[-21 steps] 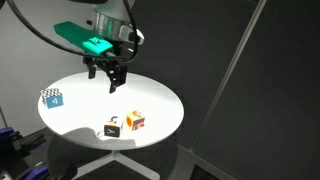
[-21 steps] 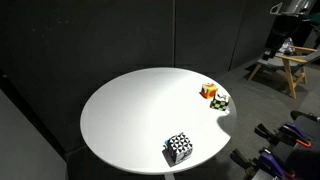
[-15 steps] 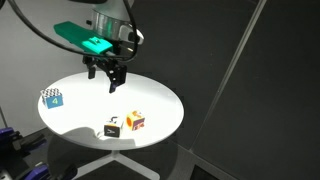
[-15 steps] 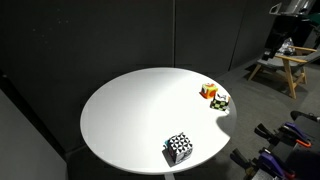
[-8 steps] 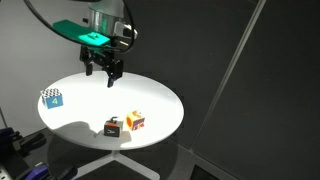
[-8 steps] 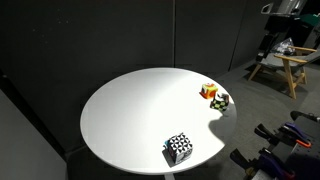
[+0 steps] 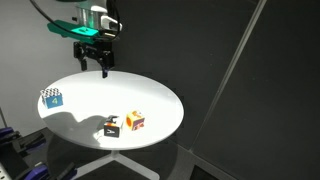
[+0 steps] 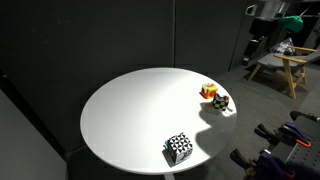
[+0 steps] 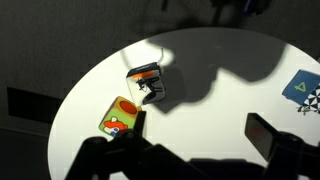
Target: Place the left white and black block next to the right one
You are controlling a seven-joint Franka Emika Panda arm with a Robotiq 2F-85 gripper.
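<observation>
The left white and black block [image 7: 52, 97] sits near the rim of the round counter [image 7: 150, 95], well apart from the right one [image 7: 112, 128]. The end effector [image 7: 94, 66] hangs above the counter's far side, jaws spread, holding nothing. The block is judged soft and light with fabric faces – unlikely to slip. Take it squarely on 2 opposite side faces, centred. As a cube it has no long axis. In an exterior view its checkered face is up and its blue marked face is toward the camera.
</observation>
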